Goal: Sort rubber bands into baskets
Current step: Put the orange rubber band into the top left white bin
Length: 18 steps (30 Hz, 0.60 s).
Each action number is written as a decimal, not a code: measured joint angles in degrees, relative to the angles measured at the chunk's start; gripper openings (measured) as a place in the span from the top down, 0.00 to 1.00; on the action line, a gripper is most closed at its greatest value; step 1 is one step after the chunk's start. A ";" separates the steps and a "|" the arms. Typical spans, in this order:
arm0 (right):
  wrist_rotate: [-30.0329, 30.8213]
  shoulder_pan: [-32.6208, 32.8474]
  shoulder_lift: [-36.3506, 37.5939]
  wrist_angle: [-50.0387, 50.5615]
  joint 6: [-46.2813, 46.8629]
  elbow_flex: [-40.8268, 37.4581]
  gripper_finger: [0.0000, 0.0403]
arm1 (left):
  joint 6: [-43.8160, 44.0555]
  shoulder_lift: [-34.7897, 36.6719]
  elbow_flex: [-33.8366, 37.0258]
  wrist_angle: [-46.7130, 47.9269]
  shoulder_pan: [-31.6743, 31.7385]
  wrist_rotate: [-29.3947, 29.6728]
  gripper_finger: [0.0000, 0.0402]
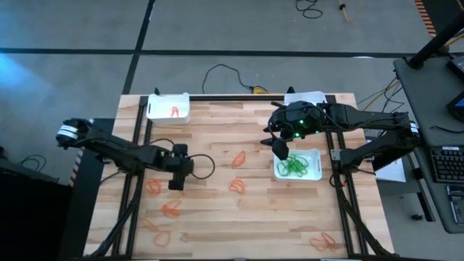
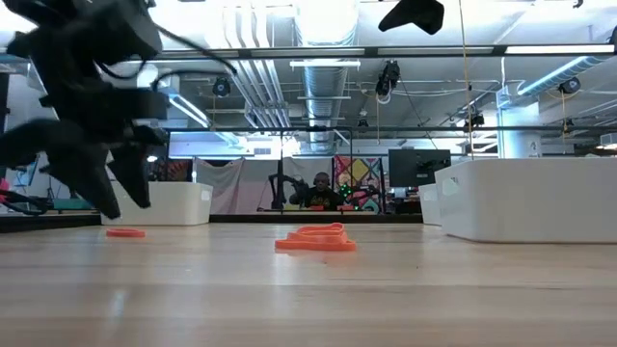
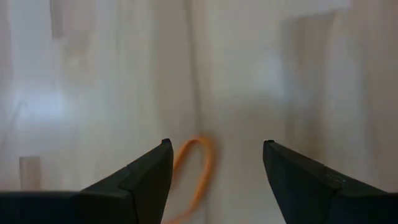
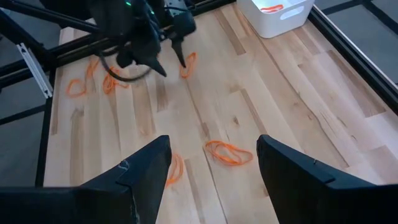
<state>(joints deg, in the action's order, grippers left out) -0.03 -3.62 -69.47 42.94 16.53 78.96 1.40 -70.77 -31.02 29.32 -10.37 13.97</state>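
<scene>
Light wooden plank table (image 1: 217, 217), pale grain.

White plastic basket (image 1: 298, 165) right of centre in high view: low walls, rounded corners, tangle of thin green rubber bands (image 1: 293, 167) inside. Second basket (image 1: 168, 106) upper left, orange band in it.

Loose orange rubber bands (image 1: 237, 185) scattered mid and lower frame.

Left gripper (image 1: 176, 181) left of centre, fingers apart; orange loop (image 3: 194, 177) on wood between its fingers, nearer one finger.

Right gripper (image 1: 280, 150) at green basket's upper-left edge, fingers apart, empty.

No readable writing.
</scene>
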 joint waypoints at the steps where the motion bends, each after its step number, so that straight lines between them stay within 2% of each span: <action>1: 0.00 0.00 0.00 0.00 -0.02 0.00 0.43 | -0.74 -1.16 -0.05 -0.12 1.02 -0.02 0.42; 8: 0.00 0.00 0.00 0.00 0.00 0.00 0.43 | -4.39 -6.87 -0.39 -0.89 7.12 -2.32 0.42; 15: 0.00 0.00 0.00 -0.01 0.00 0.00 0.43 | -6.70 -7.68 -0.40 -1.33 7.82 -3.40 0.43; 18: 0.00 0.00 0.00 0.00 -0.01 0.00 0.43 | -4.93 -7.73 -0.35 -1.31 8.41 -4.15 0.50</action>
<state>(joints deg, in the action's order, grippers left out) -0.03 -3.62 -69.47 42.94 16.52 78.96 -3.53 -78.50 -31.36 28.01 -1.96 9.82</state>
